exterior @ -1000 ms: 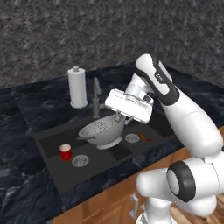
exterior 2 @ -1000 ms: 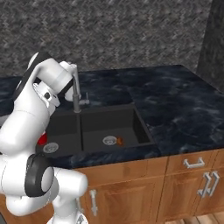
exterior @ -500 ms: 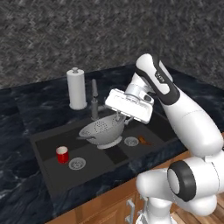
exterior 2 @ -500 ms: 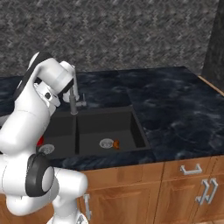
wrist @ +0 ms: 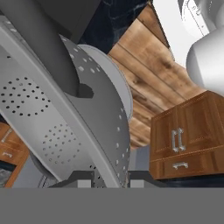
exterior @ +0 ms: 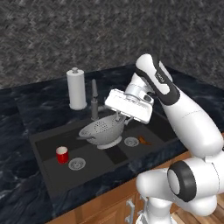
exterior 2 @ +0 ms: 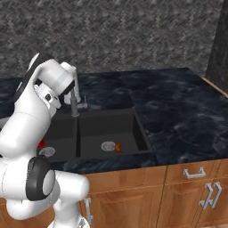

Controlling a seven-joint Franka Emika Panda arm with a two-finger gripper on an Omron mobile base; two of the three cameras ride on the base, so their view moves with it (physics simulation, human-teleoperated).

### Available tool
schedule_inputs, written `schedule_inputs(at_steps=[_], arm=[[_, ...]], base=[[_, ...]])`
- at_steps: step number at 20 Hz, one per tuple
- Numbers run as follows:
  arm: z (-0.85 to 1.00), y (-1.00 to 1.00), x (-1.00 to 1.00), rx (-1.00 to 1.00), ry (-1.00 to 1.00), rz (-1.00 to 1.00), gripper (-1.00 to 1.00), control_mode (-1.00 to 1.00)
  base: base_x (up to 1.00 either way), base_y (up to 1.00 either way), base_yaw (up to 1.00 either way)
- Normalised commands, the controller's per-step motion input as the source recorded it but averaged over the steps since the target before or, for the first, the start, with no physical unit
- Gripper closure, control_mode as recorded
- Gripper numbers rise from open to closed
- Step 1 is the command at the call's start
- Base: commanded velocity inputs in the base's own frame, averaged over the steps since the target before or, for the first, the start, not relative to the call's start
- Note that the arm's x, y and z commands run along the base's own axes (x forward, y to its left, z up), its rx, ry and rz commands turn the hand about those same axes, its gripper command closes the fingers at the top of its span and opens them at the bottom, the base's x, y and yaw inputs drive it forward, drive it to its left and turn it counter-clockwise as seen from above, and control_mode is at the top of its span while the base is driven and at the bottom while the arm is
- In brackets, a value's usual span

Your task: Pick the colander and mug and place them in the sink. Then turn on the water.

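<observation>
Sink (exterior: 48,175): arm bent over, end effector (exterior: 121,117) gripping colander (exterior: 100,131) rim.

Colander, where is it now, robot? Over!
Gripper shut on colander rim. Colander over the sink divider. Mug already in left basin. Faucet close behind.

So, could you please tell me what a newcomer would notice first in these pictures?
First, the big white arm with its hand shut on the rim of the silver colander, which sits tilted over the divider of the dark sink. Next, the small red mug standing in the left basin near its drain. Behind the sink, a white paper-towel roll stands beside the slim dark faucet on the black marble counter.
</observation>
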Motion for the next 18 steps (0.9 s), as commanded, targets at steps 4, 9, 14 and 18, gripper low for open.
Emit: schedule_inputs(at_steps=[4, 9, 14, 18], arm=[[0.00, 0.00, 0.00, 0.00, 0.00, 0.00, 1.00, 1.00], [-0.08, -0.08, 0.54, 0.00, 0.09, -0.06, 1.00, -1.00], [-0.20, -0.02, 0.34, -0.05, 0.05, -0.07, 1.00, -1.00], [-0.18, -0.04, -0.02, -0.11, -0.01, -0.03, 1.00, -1.00]], base=[[0.84, -0.03, -0.05], [0.16, -0.03, -0.01], [0.00, 0.00, 0.00], [0.00, 0.00, 0.00]])
